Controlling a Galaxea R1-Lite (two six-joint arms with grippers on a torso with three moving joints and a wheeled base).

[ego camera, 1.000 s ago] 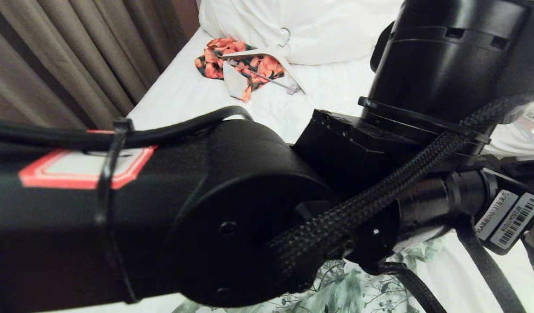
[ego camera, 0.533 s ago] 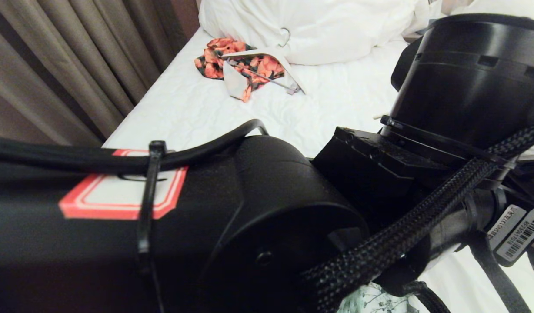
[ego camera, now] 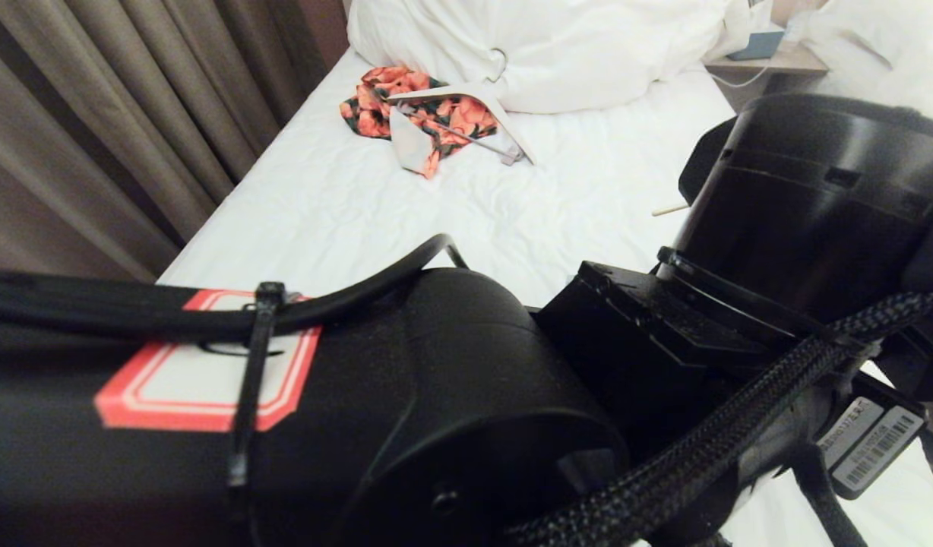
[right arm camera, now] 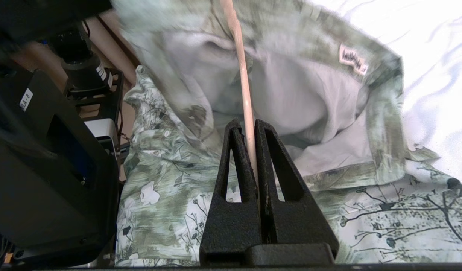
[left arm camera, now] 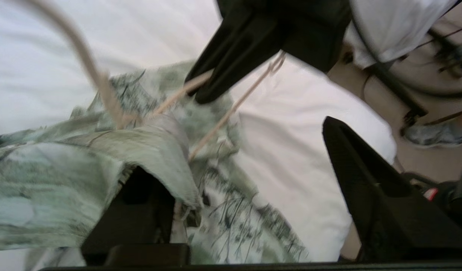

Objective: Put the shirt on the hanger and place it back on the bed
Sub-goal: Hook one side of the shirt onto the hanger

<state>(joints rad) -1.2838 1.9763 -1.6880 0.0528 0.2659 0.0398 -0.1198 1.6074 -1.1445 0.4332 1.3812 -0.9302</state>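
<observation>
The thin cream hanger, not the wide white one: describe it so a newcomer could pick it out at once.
On the white-sheeted bed, at the near end where both arms work, lies the green-and-white leaf-print shirt. The thin cream wire-like hanger runs through its collar, pinched in the right gripper. Unlike the wide flat white hanger lying on the orange floral garment near the duvet, it is rod-slim.

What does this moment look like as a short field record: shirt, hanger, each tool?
shirt: on the bed, collar fabric draped over one finger of the left tool
hanger: thin cream rod lying inside the shirt collar
left tool: open, at the shirt
right tool: shut on the hanger
stage: hanger partly in the shirt
</observation>
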